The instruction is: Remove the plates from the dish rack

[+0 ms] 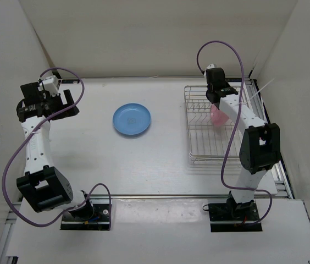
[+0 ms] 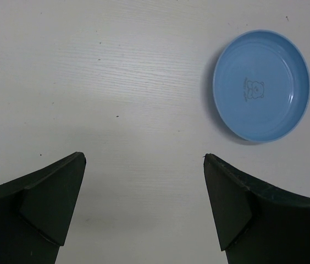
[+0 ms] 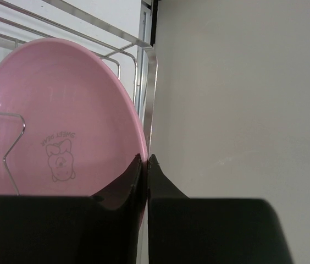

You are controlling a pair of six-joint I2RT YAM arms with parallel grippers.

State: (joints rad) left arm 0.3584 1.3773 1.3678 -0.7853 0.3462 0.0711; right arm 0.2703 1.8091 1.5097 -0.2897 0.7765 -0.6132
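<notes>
The light blue plate lies flat on the table, left of the dish rack; it also shows in the left wrist view, up and right of my open, empty left gripper. My left gripper hovers at the far left. The pink plate stands on edge in the wire rack. My right gripper is shut on the pink plate's rim. From above, the pink plate is partly hidden under the right arm, and the right gripper sits over the rack.
White walls enclose the table on the left, back and right. The rack stands close to the right wall. The right arm's purple cable loops above the rack.
</notes>
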